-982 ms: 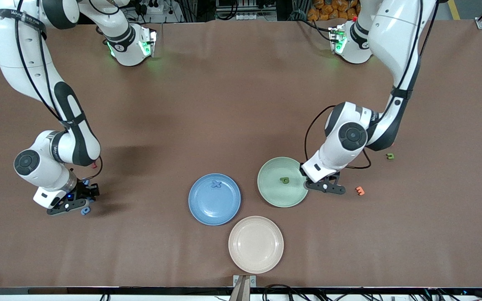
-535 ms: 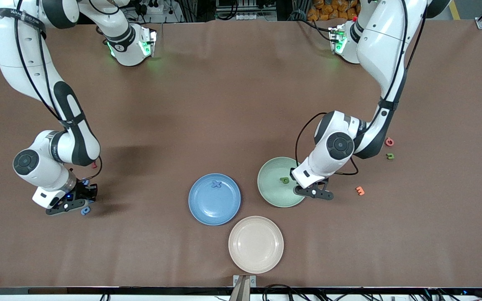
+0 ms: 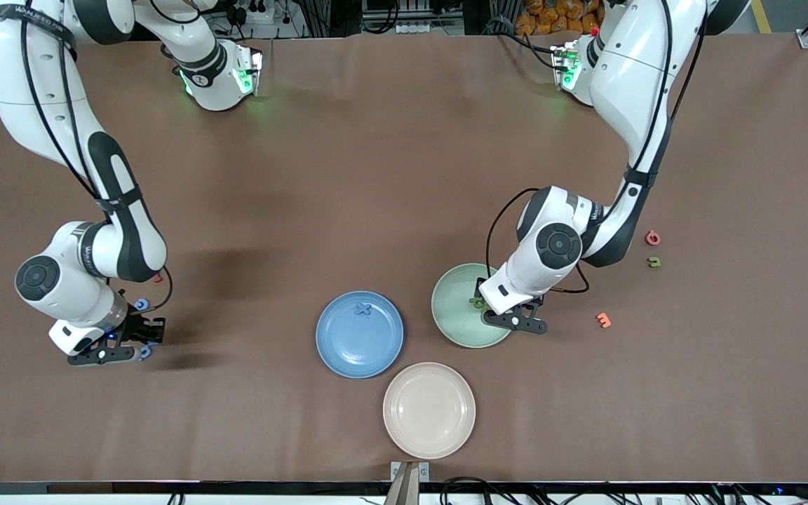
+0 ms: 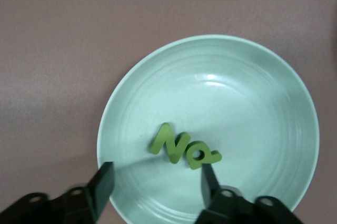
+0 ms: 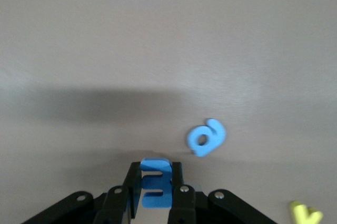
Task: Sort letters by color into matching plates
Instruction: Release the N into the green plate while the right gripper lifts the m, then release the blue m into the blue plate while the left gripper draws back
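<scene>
Robot lab: 2 Franka arms (image 3: 60, 105), brown-covered table (image 3: 376, 175), cables, alu framing.

Two green letters (image 4: 183, 149) touching in mint plate (image 4: 131, 98), jaws apart

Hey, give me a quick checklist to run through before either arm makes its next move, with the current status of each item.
1. Left tool open over the green plate: ok.
2. Green N out of the left tool and lying in the green plate beside the other green letter: ok.
3. Right tool shut on a blue letter: ok.
4. Blue plate free to receive it, holding only a blue X: ok.
5. Blue a-shaped letter on the table, waiting for pickup: ok.
6. All four letters of each color accounted for: cannot tell.
</scene>
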Robot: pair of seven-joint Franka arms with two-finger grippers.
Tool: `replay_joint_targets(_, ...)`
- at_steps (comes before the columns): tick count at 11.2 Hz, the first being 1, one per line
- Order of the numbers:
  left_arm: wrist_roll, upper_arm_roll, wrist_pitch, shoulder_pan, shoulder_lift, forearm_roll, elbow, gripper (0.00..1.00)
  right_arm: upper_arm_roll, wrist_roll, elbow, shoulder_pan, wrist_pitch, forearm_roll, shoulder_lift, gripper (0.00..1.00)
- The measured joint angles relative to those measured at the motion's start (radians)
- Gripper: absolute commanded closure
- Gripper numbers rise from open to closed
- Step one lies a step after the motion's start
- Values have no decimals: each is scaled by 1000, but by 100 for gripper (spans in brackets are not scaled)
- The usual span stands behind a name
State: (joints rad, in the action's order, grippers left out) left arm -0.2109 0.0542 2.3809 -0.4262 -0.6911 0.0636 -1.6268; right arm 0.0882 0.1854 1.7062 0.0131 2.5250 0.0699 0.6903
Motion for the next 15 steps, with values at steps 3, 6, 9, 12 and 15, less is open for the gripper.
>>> replay_joint_targets(3,0,-6,-141,21,38,0,17,0,-42,-312,-13,62,-3,4,-8,78)
replay_joint_targets(6,43,-9,-229,69,131,0,-49,0,-52,-575,-30,170,-3,64,-7,78)
replay_joint_targets(9,77,-10,-223,114,212,-53,-175,0,-53,-802,-64,284,-3,106,-7,77)
replay_joint_targets(12,82,-11,-105,158,289,-66,-339,0,-55,-928,-141,364,-2,150,-5,77)
replay_joint_targets(15,85,-12,-46,212,362,-66,-473,0,-56,-953,-189,456,-2,207,16,71)
